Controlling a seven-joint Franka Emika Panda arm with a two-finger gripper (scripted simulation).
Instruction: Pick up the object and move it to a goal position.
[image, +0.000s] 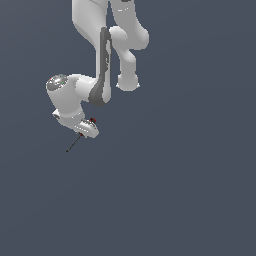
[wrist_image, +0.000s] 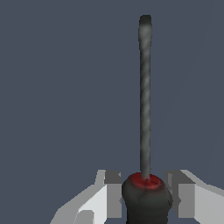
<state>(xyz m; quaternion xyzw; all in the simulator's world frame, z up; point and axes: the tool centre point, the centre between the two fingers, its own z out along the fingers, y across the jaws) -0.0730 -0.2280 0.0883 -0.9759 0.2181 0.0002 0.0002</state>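
End effector (wrist_image: 146, 199) fingers astride screwdriver (wrist_image: 145, 131) handle.

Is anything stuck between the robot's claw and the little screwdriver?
No, nothing visible is in the way. In the wrist view the claw has its fingers on either side of the screwdriver, right at the red-and-black handle. The thin shaft pokes out past the claw, with only plain grey background around it.

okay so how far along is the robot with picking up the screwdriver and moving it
Done: the pincer has its fingers either side of the screwdriver handle, apparently gripping it. In hand: whether it is lifted off the surface is unclear; its shaft sticks out past the pincer. Left: delivery to the goal; no goal marker is visible.
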